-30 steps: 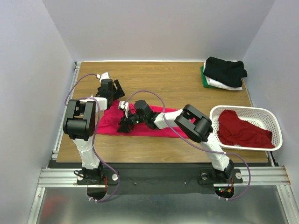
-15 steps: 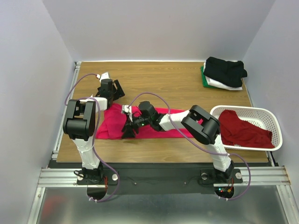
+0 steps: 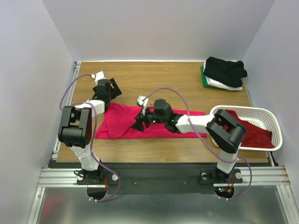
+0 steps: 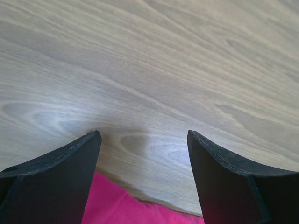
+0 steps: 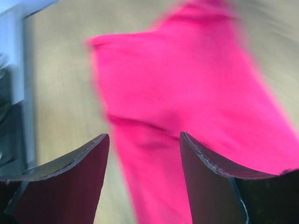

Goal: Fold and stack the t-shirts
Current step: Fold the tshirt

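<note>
- Rightward the right gripper [image 3: 138, 124] has drawn back over the last second, and its jaws have widened. They now stand spread with nothing between them, well above the pink-red t-shirt [image 3: 119, 123].
- Left gripper [image 3: 112, 89] has shifted slightly toward the far left corner. Its jaws are spread wide over bare wood, and the shirt's edge shows just below them in the left wrist view.
- Pink-red t-shirt lies on the surface [image 3: 163, 79] as a long band, its right part less hidden by the arm than before. It runs from in front of the left arm to close beside the basket [image 3: 275, 122]. The cloth is bright and plain, with soft creases near its left end. The right wrist view of it is blurred.
- Darker red t-shirt [image 3: 254, 133] lies crumpled inside the white perforated basket at the right edge.
- Folded black t-shirt [image 3: 225, 70] tops a stack in the far right corner. The edges of a white t-shirt [image 3: 229, 85] and a green t-shirt [image 3: 203, 78] show beneath it.
</note>
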